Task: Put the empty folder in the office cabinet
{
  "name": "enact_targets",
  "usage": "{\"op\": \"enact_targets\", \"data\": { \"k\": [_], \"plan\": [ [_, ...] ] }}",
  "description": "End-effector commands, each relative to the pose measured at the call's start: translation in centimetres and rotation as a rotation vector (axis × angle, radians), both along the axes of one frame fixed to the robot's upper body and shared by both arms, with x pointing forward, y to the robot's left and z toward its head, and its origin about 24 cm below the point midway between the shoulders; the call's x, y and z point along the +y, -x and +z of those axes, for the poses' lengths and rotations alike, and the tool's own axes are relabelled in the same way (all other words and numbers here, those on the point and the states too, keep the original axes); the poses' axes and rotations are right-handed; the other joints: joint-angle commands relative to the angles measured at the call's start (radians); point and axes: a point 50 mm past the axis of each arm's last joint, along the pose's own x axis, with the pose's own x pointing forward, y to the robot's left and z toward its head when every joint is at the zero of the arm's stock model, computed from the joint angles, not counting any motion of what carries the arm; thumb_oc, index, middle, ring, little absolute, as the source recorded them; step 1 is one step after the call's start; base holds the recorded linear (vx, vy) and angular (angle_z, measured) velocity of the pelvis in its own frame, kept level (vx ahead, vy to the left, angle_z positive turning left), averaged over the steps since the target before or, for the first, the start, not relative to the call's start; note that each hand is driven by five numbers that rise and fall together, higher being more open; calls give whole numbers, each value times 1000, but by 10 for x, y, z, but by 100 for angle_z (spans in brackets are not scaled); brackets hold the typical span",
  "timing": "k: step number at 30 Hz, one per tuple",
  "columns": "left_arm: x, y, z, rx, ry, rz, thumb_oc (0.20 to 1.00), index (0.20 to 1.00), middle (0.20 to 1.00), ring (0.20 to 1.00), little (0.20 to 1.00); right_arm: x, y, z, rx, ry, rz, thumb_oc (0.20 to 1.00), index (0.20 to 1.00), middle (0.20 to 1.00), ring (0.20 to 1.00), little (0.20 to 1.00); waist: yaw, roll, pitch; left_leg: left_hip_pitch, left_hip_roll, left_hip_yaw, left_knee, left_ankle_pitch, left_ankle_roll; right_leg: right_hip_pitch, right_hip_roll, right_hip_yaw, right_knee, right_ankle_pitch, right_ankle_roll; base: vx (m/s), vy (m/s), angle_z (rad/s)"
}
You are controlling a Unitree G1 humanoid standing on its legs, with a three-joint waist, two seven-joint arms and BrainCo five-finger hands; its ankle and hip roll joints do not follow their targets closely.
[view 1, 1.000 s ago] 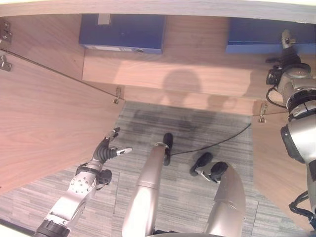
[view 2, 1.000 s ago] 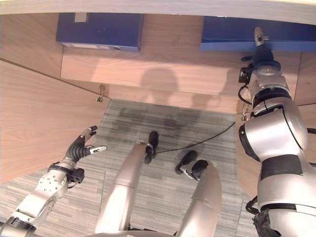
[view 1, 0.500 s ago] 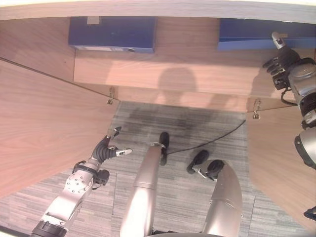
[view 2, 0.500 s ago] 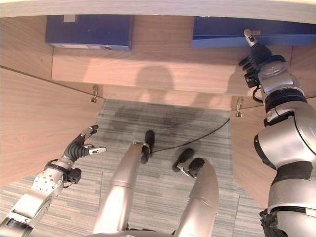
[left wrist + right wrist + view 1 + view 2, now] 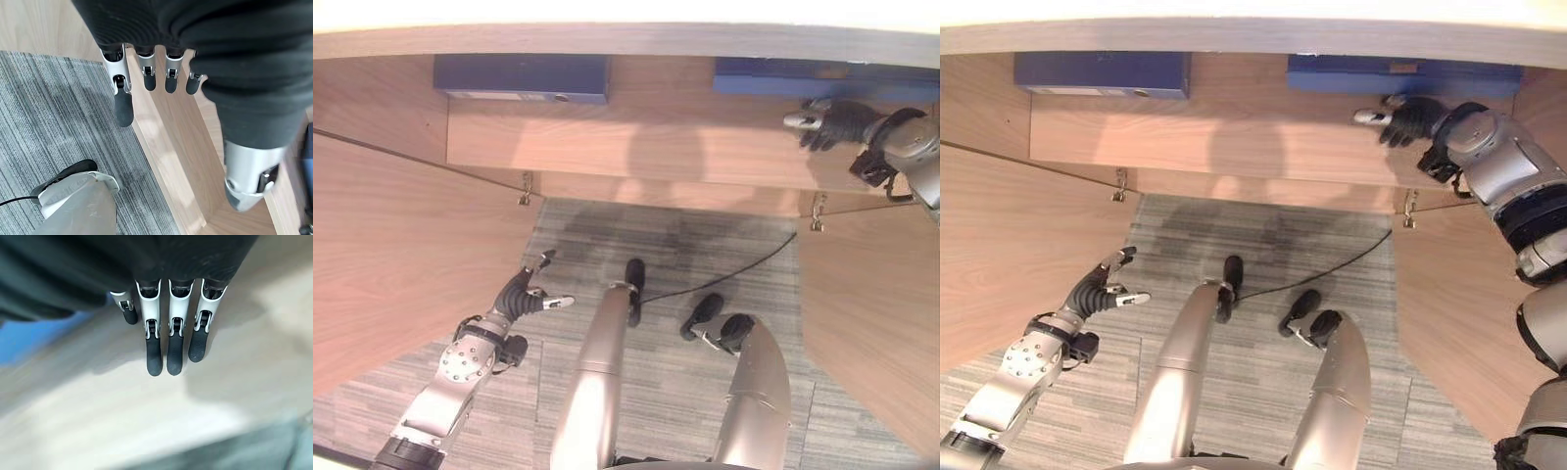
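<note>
Beside the blue folder (image 5: 1400, 75), right robot hand (image 5: 1410, 118) spread, holding nothing.

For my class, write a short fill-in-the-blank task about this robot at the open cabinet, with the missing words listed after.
1. Two folders lie on the cabinet shelf; both are ____ in colour.
2. The right hand hovers beside the ____ folder, with fingers straight.
3. The left hand hangs open beside the left cabinet ____.
4. The floor below the shelf is covered with grey striped ____.

Missing words: blue; right; door; carpet
</note>
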Motion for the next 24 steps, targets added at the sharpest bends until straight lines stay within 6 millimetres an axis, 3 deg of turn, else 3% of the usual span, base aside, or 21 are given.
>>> {"op": "enact_targets", "data": {
  "k": [1, 8, 15, 17, 18, 24],
  "plan": [
    [-2, 4, 26, -137, -39, -32, 1000, 1000, 1000, 1000, 1000, 52, 0, -42, 184, -116, 263, 1000, 1000, 1000, 1000, 1000, 43, -13, 73, 42, 45, -16, -2, -98, -10, 69, -50, 34, -112, 73, 100, 0, 0, 0],
    [-1, 4, 25, -137, -47, -30, 1000, 1000, 1000, 1000, 1000, 60, 4, -42, 190, -114, 308, 1000, 1000, 1000, 1000, 1000, 48, -10, 68, 43, 46, -11, -1, -99, -8, 69, -54, 36, -110, 76, 101, 0, 0, 0],
    [1, 1, 24, -133, -31, 10, 1000, 1000, 1000, 1000, 1000, 62, 3, -38, 194, 282, 295, 1000, 1000, 1000, 1000, 1000, 42, -18, 74, 42, 48, -10, -7, -101, -5, 68, -53, 37, -120, 82, 100, 0, 0, 0],
    [2, 0, 25, -135, -37, 23, 1000, 1000, 1000, 1000, 1000, 68, 4, -43, 210, 363, 318, 1000, 1000, 1000, 1000, 1000, 37, -18, 77, 45, 47, -11, -11, -102, -4, 71, -51, 35, -126, 86, 101, 0, 0, 0],
    [3, -2, 27, -139, -45, 37, 1000, 1000, 1000, 1000, 1000, 82, 7, -50, 216, 453, 370, 1000, 1000, 1000, 1000, 1000, 36, -19, 79, 49, 48, -11, -17, -101, -3, 76, -50, 33, -133, 87, 103, 0, 0, 0],
    [5, -8, 30, -145, -59, 60, 1000, 1000, 1000, 1000, 1000, 105, 11, -94, 280, 510, 442, 1000, 1000, 1000, 1000, 1000, 30, -25, 77, 113, 53, -5, -99, -73, -7, 135, -38, 7, -207, 127, 122, -4, -15, -2]
  ]
}}
